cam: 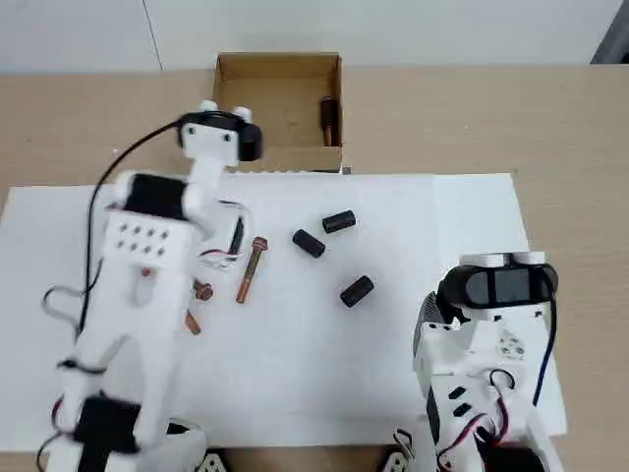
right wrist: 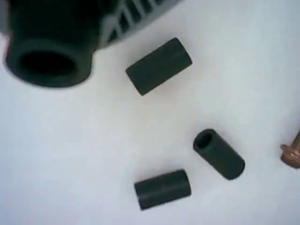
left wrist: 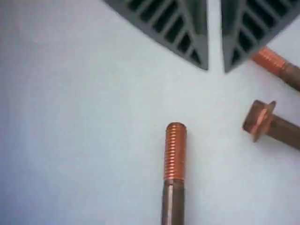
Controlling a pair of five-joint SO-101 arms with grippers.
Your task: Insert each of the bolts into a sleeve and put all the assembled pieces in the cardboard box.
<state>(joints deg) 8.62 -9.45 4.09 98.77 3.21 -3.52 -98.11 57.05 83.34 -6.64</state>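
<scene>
The left tool (left wrist: 215,65) hangs low over a white sheet (left wrist: 70,117). Its two grey ribbed fingers (left wrist: 183,28) stand a narrow gap apart, with nothing between them. Just past the tips lies a copper bolt (left wrist: 174,154), its threaded end aimed at the gap but not touching. To one side lie a second bolt (left wrist: 274,127), showing its flanged head, and a third bolt (left wrist: 276,65), whose threaded end lies just beside one finger.

The right tool (right wrist: 61,28) is closed on a black held sleeve (right wrist: 47,63), whose open end faces the wrist camera. Beyond it, three loose sleeves rest on the sheet, apart from one another: a first sleeve (right wrist: 158,66), a second sleeve (right wrist: 219,154) and a third sleeve (right wrist: 162,189).

From above, the left arm (cam: 147,246) covers its side of the sheet and the right arm (cam: 486,334) sits at the near corner on the other side. The three loose sleeves lie in the middle of the sheet between the arms, and the bolts lie just beside the left arm.

A cardboard box (cam: 246,103) stands on the wooden desk (cam: 491,118) at the sheet's far edge. In it, one assembled piece (cam: 329,118), a bolt in a sleeve, lies against the wall on the right arm's side.
</scene>
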